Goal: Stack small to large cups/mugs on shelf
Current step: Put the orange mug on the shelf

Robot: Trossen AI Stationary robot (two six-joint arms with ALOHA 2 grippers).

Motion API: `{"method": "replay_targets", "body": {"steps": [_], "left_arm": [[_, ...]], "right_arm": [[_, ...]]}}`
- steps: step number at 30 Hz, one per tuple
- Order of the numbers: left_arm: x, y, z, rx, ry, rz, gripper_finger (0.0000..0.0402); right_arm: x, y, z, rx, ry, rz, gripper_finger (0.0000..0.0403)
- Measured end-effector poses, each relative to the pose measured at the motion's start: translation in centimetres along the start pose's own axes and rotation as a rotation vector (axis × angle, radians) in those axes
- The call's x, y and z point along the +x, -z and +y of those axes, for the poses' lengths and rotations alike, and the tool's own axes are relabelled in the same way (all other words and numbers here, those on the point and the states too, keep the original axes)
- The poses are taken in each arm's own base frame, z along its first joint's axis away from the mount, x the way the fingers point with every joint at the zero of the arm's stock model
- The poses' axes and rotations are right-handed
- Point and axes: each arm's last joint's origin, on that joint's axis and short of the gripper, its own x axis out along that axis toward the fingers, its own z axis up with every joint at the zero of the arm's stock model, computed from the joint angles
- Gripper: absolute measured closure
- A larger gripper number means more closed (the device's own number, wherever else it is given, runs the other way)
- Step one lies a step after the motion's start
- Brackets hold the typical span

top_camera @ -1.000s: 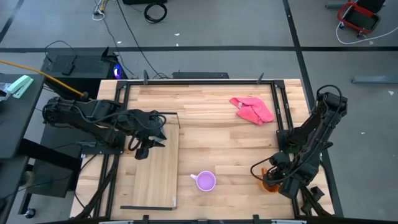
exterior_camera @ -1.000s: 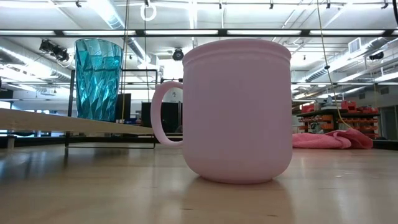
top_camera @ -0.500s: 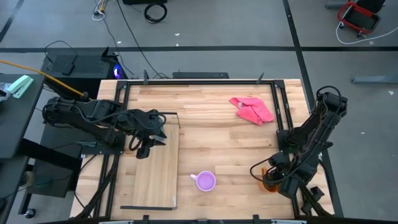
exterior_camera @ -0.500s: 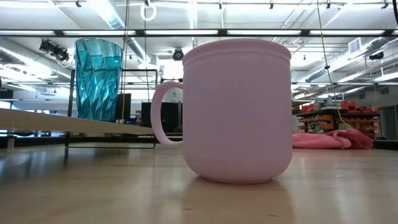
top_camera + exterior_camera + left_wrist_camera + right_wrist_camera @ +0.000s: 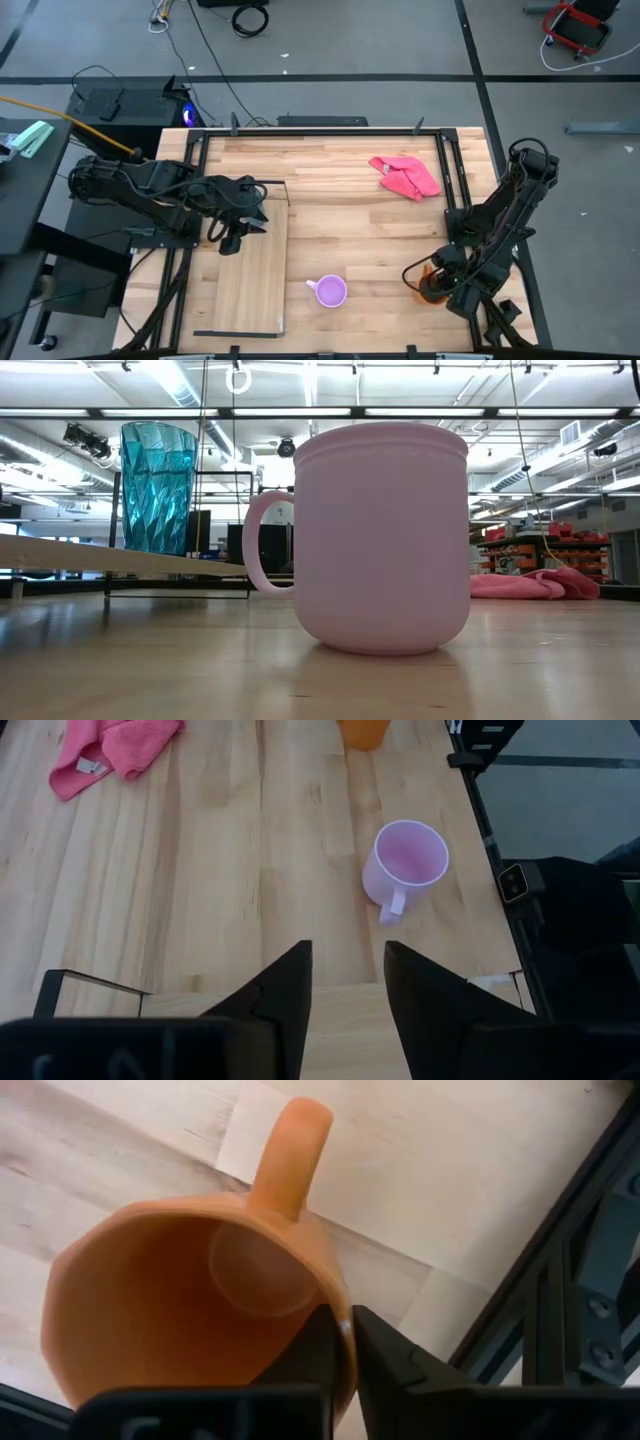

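Observation:
The orange mug (image 5: 431, 286) is at the table's near right corner, with my right gripper (image 5: 347, 1342) shut on it. The lilac mug (image 5: 330, 291) stands upright on its base on the table near the front edge, right of the shelf (image 5: 252, 285); it also shows in the low view (image 5: 385, 540). In the low view the teal tumbler (image 5: 158, 488) stands upright on the shelf board (image 5: 60, 555); in the high view my left arm hides it. My left gripper (image 5: 347, 985) is open and empty over the shelf's far end (image 5: 232, 240). My right gripper holds the orange mug by its rim (image 5: 340, 1315), close beside the handle (image 5: 290, 1150). One finger (image 5: 318, 1350) is inside the mug and the other (image 5: 385, 1352) outside. The fingers come from above. I cannot tell whether the mug's base is on the table.
A pink cloth (image 5: 406, 176) lies at the far right of the table. Black frame rails (image 5: 580, 1280) run close beside the orange mug. Bare table lies between the shelf and the right arm.
My right gripper has closed on the orange mug. The left arm, the lilac mug and the tumbler have kept still.

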Motion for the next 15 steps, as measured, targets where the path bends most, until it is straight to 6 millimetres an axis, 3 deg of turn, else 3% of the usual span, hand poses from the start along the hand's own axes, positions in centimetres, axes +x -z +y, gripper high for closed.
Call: {"method": "replay_targets", "body": {"steps": [8, 15], "left_arm": [[0.0, 0.0, 0.0, 0.001, -0.003, 0.0, 0.0272], [0.0, 0.0, 0.0, 0.009, -0.016, -0.002, 0.0268]], "right_arm": [[0.0, -0.4, 0.3, -0.077, -0.004, -0.007, 0.0385], [-1.0, -2.3, 1.6, -0.154, 0.022, -0.022, 0.0387]]}}
